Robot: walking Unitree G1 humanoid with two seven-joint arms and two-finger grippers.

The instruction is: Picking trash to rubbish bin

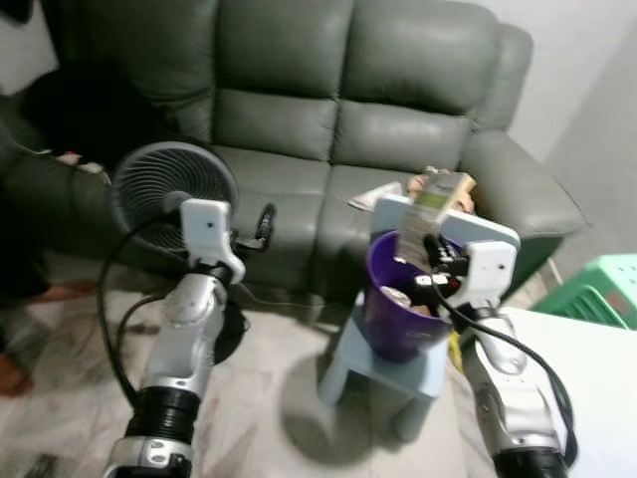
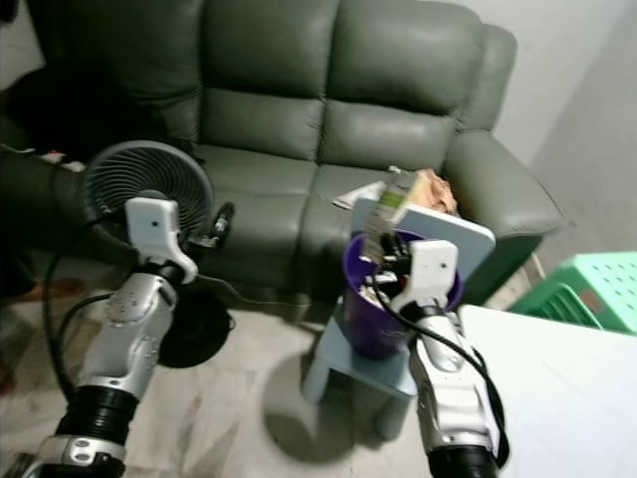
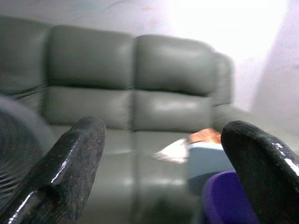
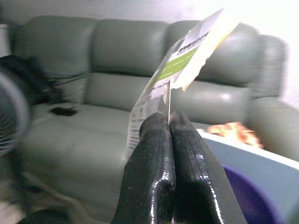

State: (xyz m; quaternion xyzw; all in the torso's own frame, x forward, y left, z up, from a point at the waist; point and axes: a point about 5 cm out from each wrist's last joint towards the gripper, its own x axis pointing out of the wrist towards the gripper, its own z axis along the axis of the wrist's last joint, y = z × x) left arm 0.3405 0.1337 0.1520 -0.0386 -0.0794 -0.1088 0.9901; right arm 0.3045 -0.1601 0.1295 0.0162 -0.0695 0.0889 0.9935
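Observation:
My right gripper is shut on a flattened green-and-white carton, which sticks up above the purple rubbish bin. The bin stands on a pale blue stool in front of the sofa and has some trash inside. In the right wrist view the carton rises from between the closed fingers. My left gripper is raised at the left, near the sofa seat, open with nothing between its fingers.
A dark green leather sofa fills the back. A round black fan stands on the floor by my left arm. Papers and an orange item lie on the sofa seat. A green plastic stool and a white table are at the right.

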